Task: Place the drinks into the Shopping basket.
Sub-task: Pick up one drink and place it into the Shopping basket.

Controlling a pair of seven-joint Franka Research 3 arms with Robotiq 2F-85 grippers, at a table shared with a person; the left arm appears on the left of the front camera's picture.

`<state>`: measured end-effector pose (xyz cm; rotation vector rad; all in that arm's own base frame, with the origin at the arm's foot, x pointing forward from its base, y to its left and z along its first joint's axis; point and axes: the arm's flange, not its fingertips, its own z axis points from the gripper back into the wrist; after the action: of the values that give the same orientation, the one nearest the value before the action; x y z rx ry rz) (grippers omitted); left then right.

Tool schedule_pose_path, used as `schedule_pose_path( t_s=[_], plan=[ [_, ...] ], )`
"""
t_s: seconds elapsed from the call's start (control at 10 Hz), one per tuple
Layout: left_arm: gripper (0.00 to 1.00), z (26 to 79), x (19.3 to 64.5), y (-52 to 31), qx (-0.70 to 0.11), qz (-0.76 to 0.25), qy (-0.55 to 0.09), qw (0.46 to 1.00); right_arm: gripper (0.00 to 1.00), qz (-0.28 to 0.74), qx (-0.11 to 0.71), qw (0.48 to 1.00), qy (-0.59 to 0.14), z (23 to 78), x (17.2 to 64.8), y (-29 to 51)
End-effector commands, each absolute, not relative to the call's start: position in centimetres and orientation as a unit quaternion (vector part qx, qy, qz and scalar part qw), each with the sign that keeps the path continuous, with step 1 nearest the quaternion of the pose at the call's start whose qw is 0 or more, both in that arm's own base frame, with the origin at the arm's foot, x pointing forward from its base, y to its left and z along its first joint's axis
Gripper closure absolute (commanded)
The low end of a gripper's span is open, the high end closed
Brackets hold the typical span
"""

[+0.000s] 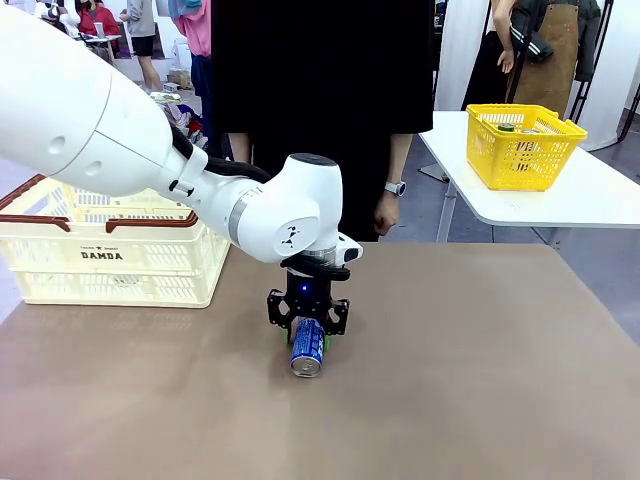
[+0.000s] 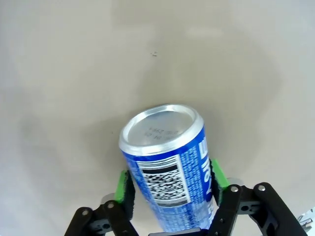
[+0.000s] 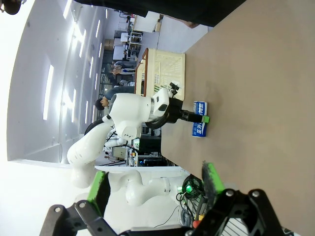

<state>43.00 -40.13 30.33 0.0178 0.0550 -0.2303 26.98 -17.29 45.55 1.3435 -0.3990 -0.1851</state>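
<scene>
The left hand (image 2: 170, 184) clasps the blue can (image 2: 165, 152) lying sideways on the desk (image 1: 480, 380), green pads (image 2: 120, 184) against its smooth round wall. Thin metal slips, so grip mid-body and lift level toward the slotted plastic basket (image 1: 110, 268), nearby. The right hand (image 3: 155, 189) is wide, empty
</scene>
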Motion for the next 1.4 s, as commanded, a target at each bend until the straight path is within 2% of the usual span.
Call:
schedule_pose_path(
  t_s=[0.0, 0.4, 0.6, 0.9, 1.0, 1.3],
  plan=[
    [1.00, 30.0, 43.4, -39.9, 0.015, -0.126, 0.023, 0.992, 0.00, -0.081, 0.623, 0.754, -0.192, 45.8, 27.2, -17.3],
    [1.00, 29.9, 43.4, -40.0, 0.017, -0.129, 0.024, 0.991, 0.00, -0.081, 0.623, 0.754, -0.192, 45.8, 27.2, -17.3],
    [1.00, 31.7, 43.3, -39.9, 0.010, -0.117, 0.019, 0.993, 0.00, -0.081, 0.623, 0.754, -0.192, 45.8, 27.2, -17.3],
    [1.00, 39.1, 42.3, -39.9, -0.032, -0.079, 0.024, 0.996, 0.00, -0.081, 0.623, 0.754, -0.192, 45.8, 27.2, -17.3],
    [1.00, 42.5, 41.3, -40.4, -0.046, -0.070, 0.046, 0.995, 0.00, -0.081, 0.623, 0.754, -0.192, 45.8, 27.2, -17.3],
    [1.00, 49.2, 38.0, -41.5, -0.025, -0.027, 0.010, 0.999, 0.00, -0.081, 0.623, 0.754, -0.192, 45.8, 27.2, -17.3]
  ],
)
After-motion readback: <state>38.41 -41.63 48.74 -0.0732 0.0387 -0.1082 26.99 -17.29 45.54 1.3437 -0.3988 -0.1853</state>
